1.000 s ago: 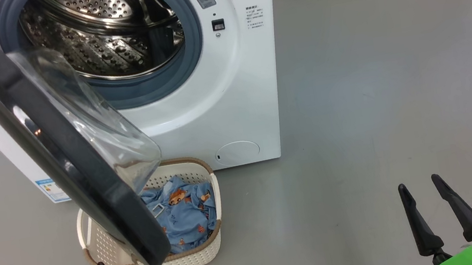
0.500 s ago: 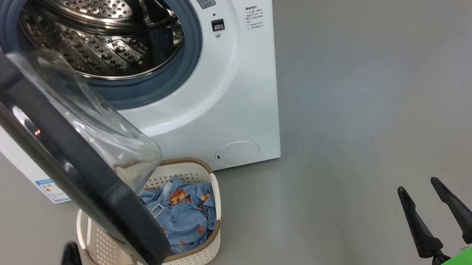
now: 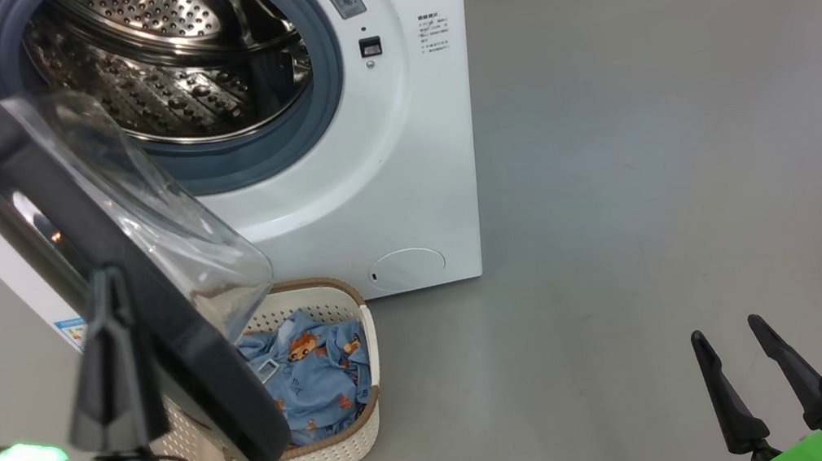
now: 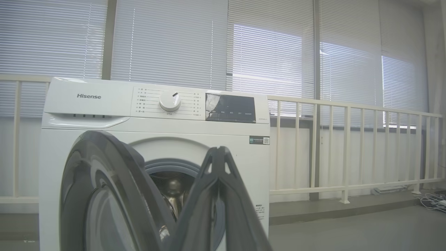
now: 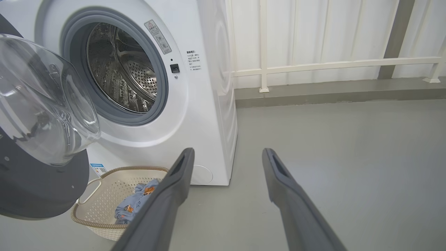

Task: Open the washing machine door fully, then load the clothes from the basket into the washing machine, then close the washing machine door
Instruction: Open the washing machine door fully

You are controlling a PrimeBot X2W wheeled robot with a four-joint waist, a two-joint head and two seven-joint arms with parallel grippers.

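Note:
The white washing machine (image 3: pixel 411 181) stands with its steel drum (image 3: pixel 170 62) exposed. The washing machine door (image 3: pixel 220 376), black-rimmed with a clear glass bowl (image 3: pixel 146 223), is swung partway out and hangs over the left half of the basket (image 3: pixel 331 457). Light-blue printed clothes (image 3: pixel 317 369) lie in the basket. My left gripper (image 3: pixel 106 274) is shut, empty, and raised in front of the door's outer face. The left wrist view shows its shut fingers (image 4: pixel 218 153) before the door (image 4: pixel 104 181). My right gripper (image 3: pixel 725 331) is open at the lower right, far from the machine; the right wrist view has its fingers (image 5: pixel 188 157) beside the basket (image 5: pixel 104 195).
Bare grey floor (image 3: pixel 653 143) stretches to the right of the machine. A white railing (image 4: pixel 348 153) and window blinds stand behind it, above a low kerb (image 5: pixel 331 94). Cables (image 4: pixel 432 200) lie on the floor at the far right.
My left gripper went from open to shut and rose from the bottom edge up to the door's outer side. The head view shifted slightly. The right gripper barely moved.

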